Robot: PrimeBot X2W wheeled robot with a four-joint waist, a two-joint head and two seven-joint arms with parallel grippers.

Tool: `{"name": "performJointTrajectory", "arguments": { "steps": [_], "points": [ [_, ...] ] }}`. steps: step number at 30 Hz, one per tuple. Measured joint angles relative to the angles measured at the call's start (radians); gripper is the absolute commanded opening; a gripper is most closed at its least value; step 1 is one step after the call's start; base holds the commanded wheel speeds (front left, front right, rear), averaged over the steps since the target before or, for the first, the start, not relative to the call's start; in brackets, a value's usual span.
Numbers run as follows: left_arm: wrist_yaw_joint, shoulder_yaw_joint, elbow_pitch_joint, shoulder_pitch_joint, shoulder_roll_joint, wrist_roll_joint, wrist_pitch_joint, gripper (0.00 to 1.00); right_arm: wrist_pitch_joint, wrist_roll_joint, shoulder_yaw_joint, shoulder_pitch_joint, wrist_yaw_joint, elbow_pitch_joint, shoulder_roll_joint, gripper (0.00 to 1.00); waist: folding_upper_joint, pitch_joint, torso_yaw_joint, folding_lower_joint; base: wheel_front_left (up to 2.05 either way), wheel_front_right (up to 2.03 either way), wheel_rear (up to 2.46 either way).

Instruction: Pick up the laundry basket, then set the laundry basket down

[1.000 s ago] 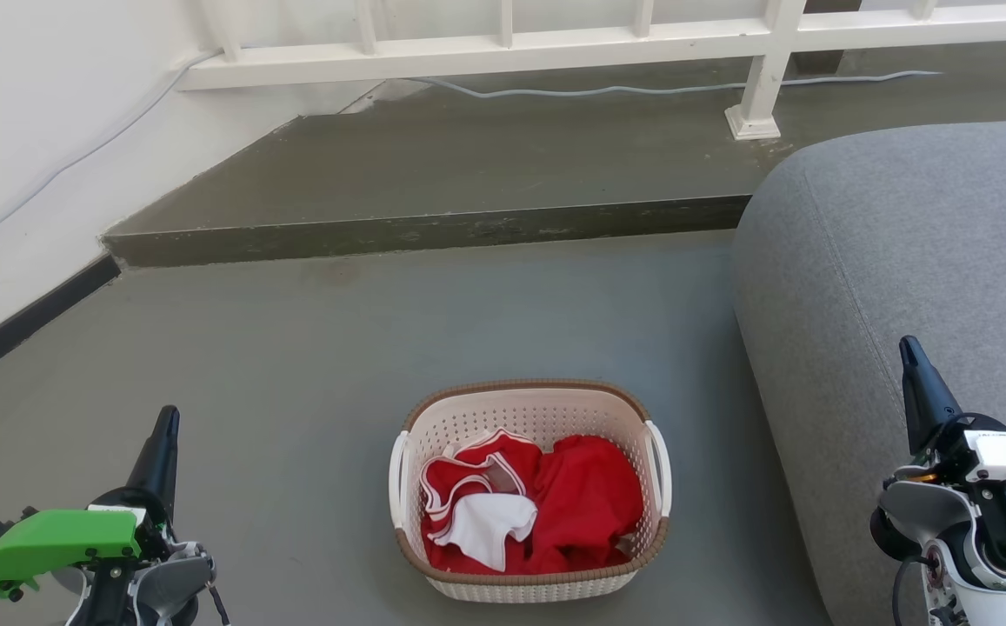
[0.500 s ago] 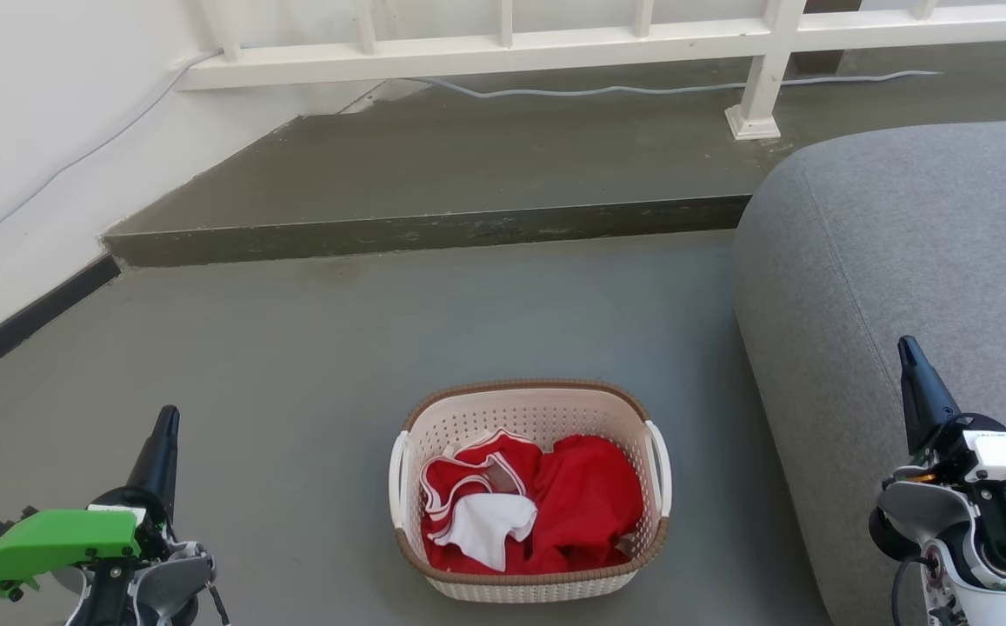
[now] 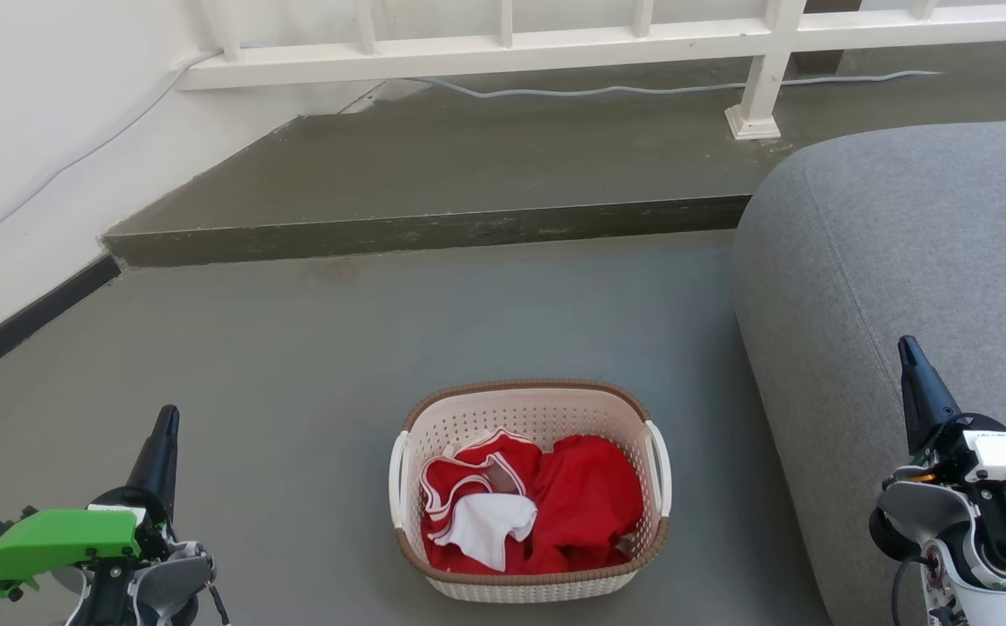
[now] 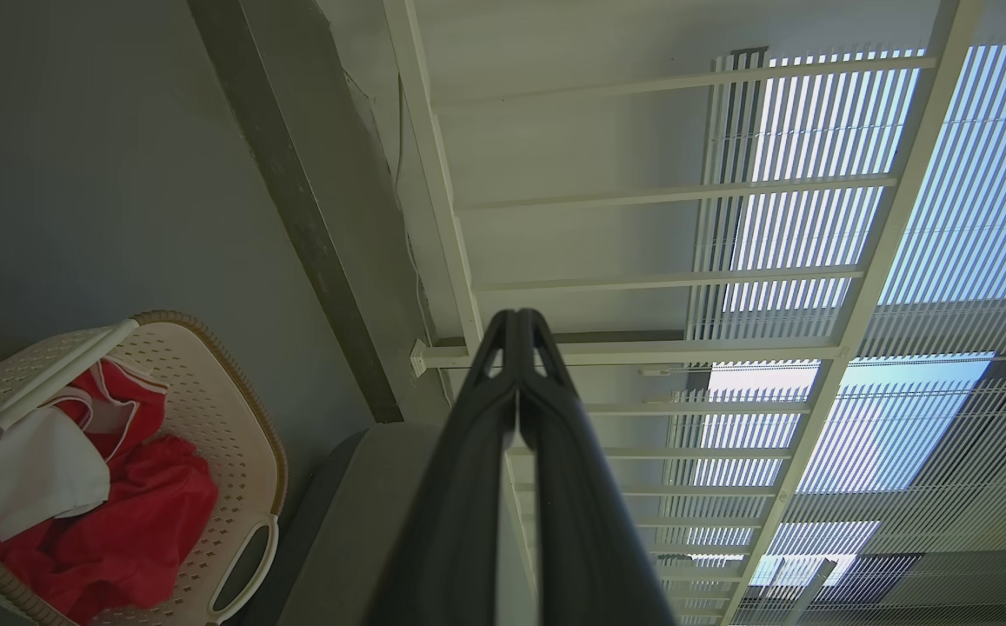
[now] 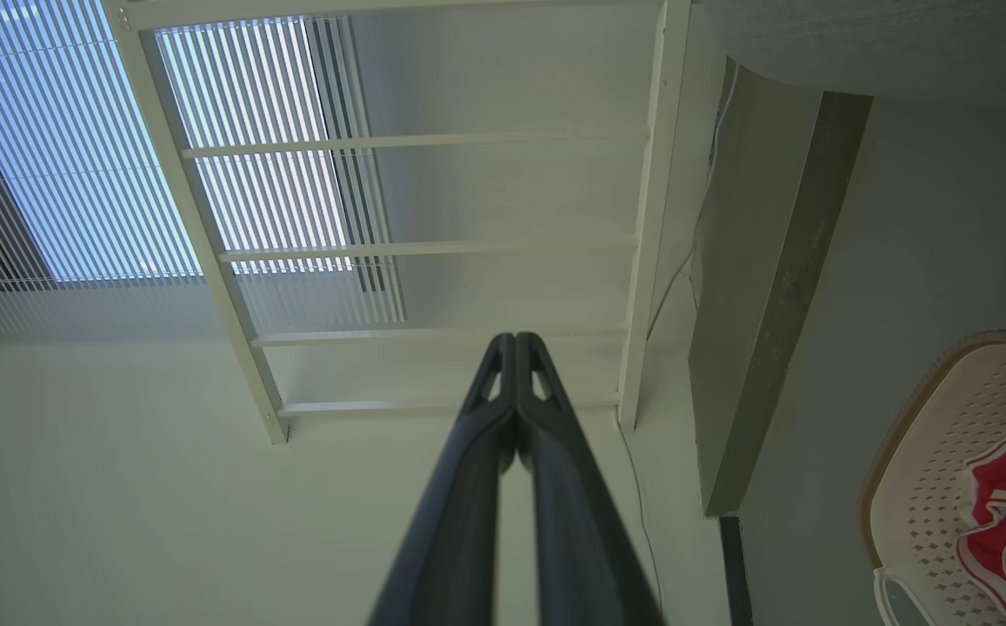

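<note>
The laundry basket, cream-white and perforated with a brown rim and white side handles, stands on the grey floor in the lower middle of the head view, holding red and white clothes. It appears again at the lower left as the laundry basket and at the right edge as the laundry basket. My left gripper is shut and empty, well to the basket's left. My right gripper is shut and empty, off to the right in front of the sofa. In the wrist views, left gripper and right gripper point toward the railing, fingers pressed together.
A grey sofa stands close to the basket's right side. A raised concrete step runs across behind the basket, with a white railing and a cable beyond it. A white wall with a dark skirting bounds the left.
</note>
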Motion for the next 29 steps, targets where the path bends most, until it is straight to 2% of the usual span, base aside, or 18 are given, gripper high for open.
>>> {"name": "performJointTrajectory", "arguments": {
  "steps": [29],
  "points": [
    [0.000, 0.000, -0.001, 0.000, 0.000, 0.000, 0.000, 0.00, 0.000, 0.000, -0.001, 0.000, 0.000, 0.000, 0.000, 0.00, 0.0000, 0.000, 0.000, 0.0000, 0.00, 0.00, 0.00]
  ]
}}
